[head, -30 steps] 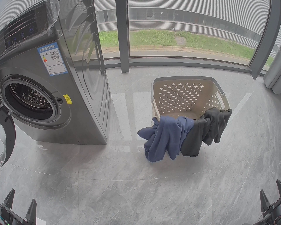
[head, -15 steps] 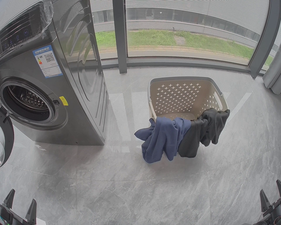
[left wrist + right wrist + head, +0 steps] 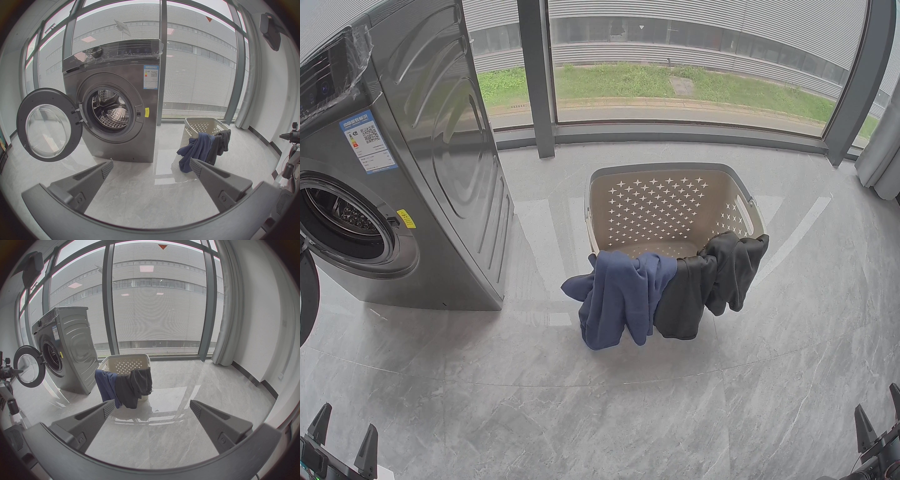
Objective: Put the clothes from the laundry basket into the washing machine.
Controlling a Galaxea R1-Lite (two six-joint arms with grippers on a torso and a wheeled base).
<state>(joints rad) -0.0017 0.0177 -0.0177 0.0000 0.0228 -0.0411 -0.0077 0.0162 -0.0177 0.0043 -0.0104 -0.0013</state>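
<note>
A beige laundry basket (image 3: pixel 669 181) stands on the grey floor ahead. A blue garment (image 3: pixel 615 297) and a dark grey garment (image 3: pixel 706 284) hang over its near rim. The grey washing machine (image 3: pixel 444 144) stands to the left with its round door (image 3: pixel 47 125) swung open and the drum (image 3: pixel 109 109) bare. My left gripper (image 3: pixel 342 434) sits low at the near left, open and holding nothing. My right gripper (image 3: pixel 881 415) sits low at the near right, open too. The wrist views show the basket (image 3: pixel 125 363) and the blue garment (image 3: pixel 197 150) well beyond the open fingers.
A tall glass wall with dark frames (image 3: pixel 537 75) runs behind the basket. A pale curtain (image 3: pixel 878 162) hangs at the far right. Bare tiled floor (image 3: pixel 600 406) lies between me and the basket.
The whole head picture has shifted left, so the camera has turned right: the washer sits nearer the left edge and the basket nearer the middle. Both grippers keep their places.
</note>
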